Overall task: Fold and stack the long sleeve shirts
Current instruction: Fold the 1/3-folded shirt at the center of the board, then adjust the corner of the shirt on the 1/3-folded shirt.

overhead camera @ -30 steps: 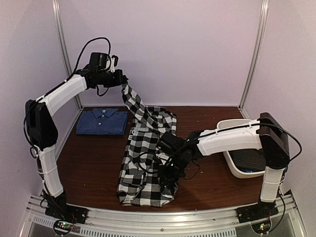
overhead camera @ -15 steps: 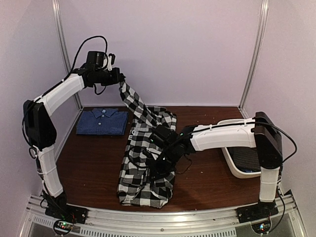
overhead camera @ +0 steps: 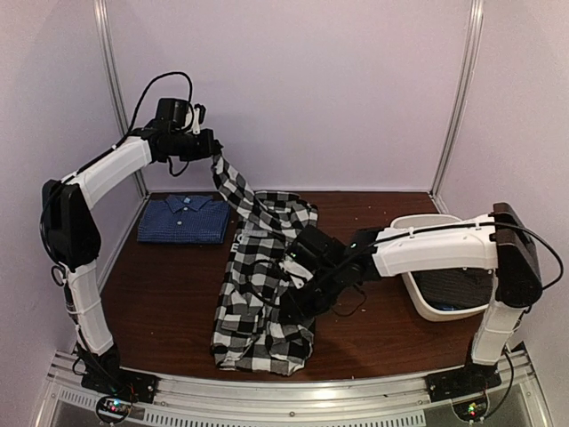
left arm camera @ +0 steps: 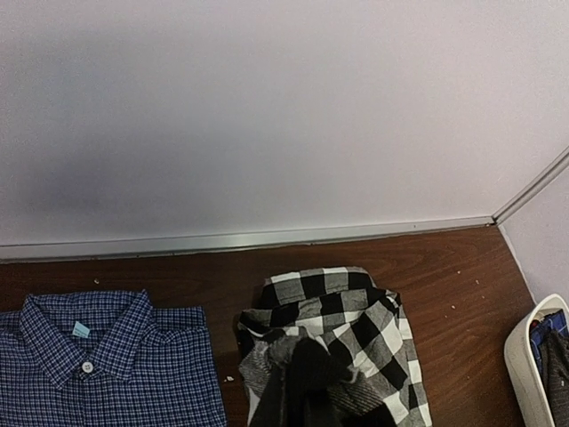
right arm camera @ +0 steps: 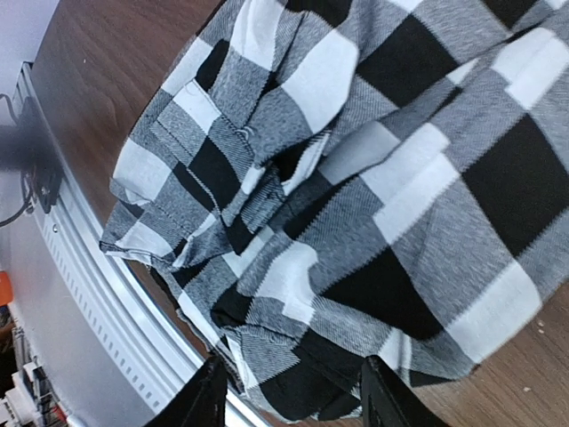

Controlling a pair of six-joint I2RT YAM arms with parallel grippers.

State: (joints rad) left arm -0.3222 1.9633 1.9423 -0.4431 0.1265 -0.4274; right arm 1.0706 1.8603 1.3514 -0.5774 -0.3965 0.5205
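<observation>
The black-and-white checked shirt (overhead camera: 262, 285) lies lengthwise on the table, and one end rises as a twisted strip to my left gripper (overhead camera: 211, 149). That gripper is shut on it, high above the back left of the table. In the left wrist view the bunched checked cloth (left arm camera: 347, 347) hangs below the camera and hides the fingers. My right gripper (overhead camera: 300, 307) hovers low over the shirt's near right part. In the right wrist view the right gripper (right arm camera: 298, 400) is open, the checked cloth (right arm camera: 373, 178) lying under it. A folded dark blue shirt (overhead camera: 183, 220) lies flat at the back left.
A white oval basket (overhead camera: 418, 298) stands at the right with dark cloth (overhead camera: 453, 289) inside it. Its rim (left arm camera: 524, 356) shows at the right edge of the left wrist view. The metal rail (right arm camera: 98, 294) at the table's near edge lies close to the shirt's hem.
My right gripper has opened and let go of the checked shirt, rising slightly. My left gripper has sunk a little, still holding the raised cloth.
</observation>
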